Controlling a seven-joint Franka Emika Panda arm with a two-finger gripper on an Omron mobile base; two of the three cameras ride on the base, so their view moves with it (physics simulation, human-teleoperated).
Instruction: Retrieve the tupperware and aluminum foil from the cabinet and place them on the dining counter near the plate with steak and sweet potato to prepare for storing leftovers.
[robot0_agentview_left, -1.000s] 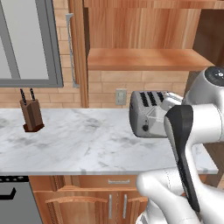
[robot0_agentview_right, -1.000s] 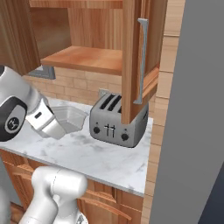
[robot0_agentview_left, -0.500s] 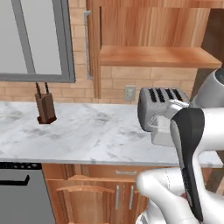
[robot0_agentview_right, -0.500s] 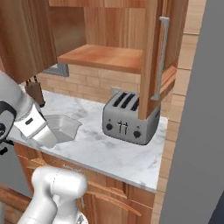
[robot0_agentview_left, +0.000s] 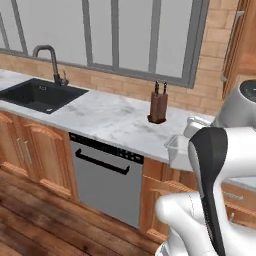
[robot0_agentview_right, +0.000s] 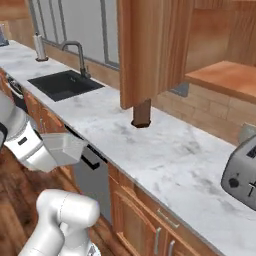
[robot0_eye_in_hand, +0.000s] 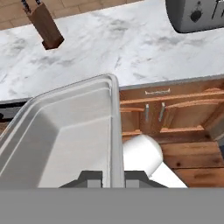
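Hand view puts the end effector (robot0_eye_in_hand: 113, 178) nearest, its tips pinched tight on the right-hand rim of the tupperware (robot0_eye_in_hand: 65, 131), which is carried in the air in front of the base cabinets (robot0_eye_in_hand: 175, 111). Past the tub stretches the marble desk (robot0_eye_in_hand: 131, 48), with a wooden knife block (robot0_eye_in_hand: 43, 25) standing on it and a silver toaster (robot0_eye_in_hand: 197, 13) farther along. Right base view shows the black sink (robot0_agentview_right: 62, 84) beyond.

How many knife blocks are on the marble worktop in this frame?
1. The knife block stands on the marble worktop near the brick wall, right of the sink; others could sit outside the views.
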